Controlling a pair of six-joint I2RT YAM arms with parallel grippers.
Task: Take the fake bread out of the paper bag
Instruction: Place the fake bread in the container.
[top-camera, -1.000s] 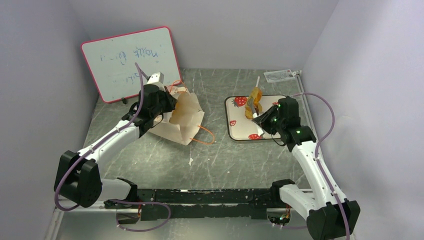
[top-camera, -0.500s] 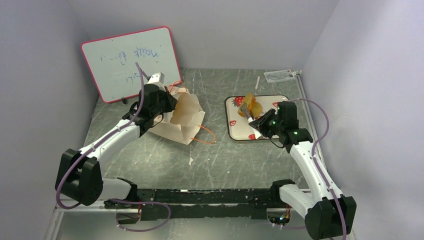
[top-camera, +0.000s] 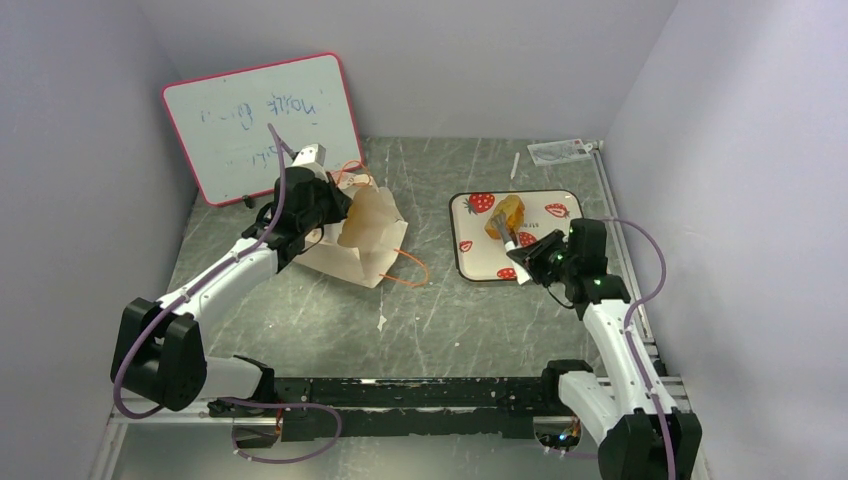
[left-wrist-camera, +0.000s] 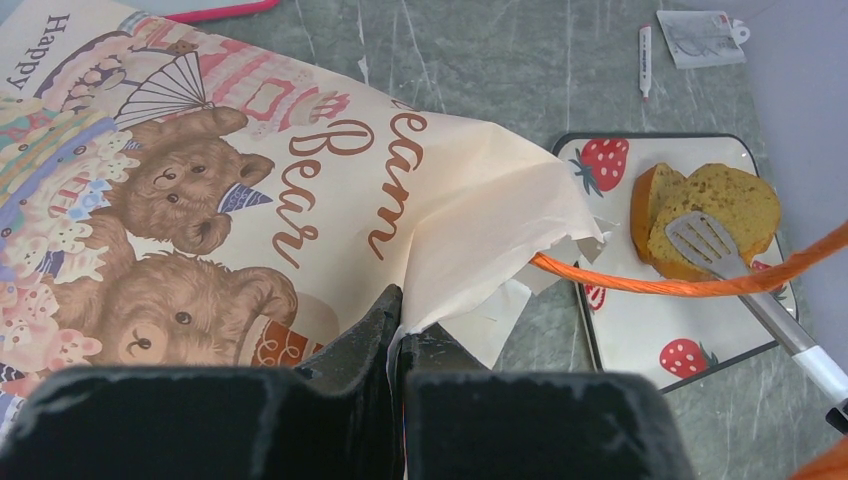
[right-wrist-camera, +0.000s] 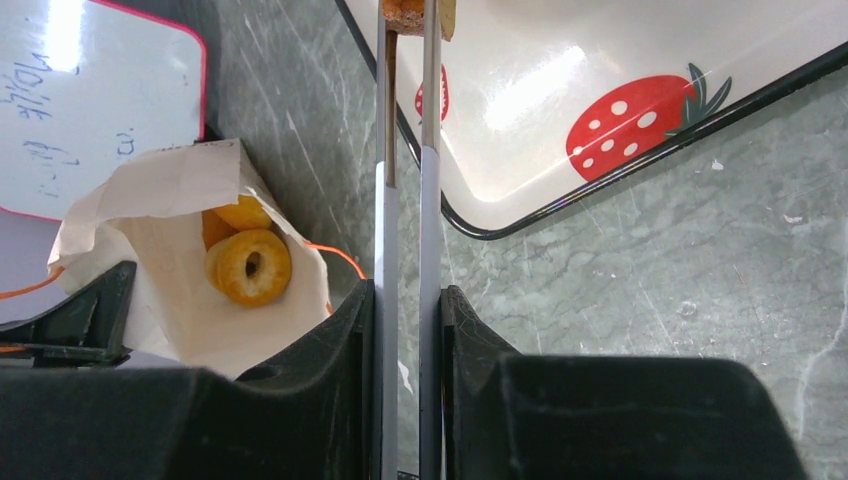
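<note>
The paper bag (top-camera: 365, 235) lies on its side on the table, mouth toward the right arm; its bear print shows in the left wrist view (left-wrist-camera: 300, 170). My left gripper (left-wrist-camera: 398, 320) is shut on the bag's mouth edge and holds it up. In the right wrist view, an orange ring bagel (right-wrist-camera: 250, 266) and another orange piece (right-wrist-camera: 240, 213) sit inside the bag (right-wrist-camera: 180, 190). My right gripper (right-wrist-camera: 408, 300) is shut on metal tongs (right-wrist-camera: 405, 150). The tong tips rest at the brown speckled loaf (left-wrist-camera: 720, 200) on the strawberry tray (top-camera: 480, 265).
The pink-framed whiteboard (top-camera: 260, 125) leans on the back left wall behind the bag. The bag's orange cord handle (left-wrist-camera: 680, 285) hangs across toward the tray. A white marker (top-camera: 515, 165) and a clear packet (top-camera: 560, 150) lie at the back right.
My right arm has drawn back toward the near side and lowered the tongs, bringing the bread down from above the tray onto it. The left gripper and bag have stayed put.
</note>
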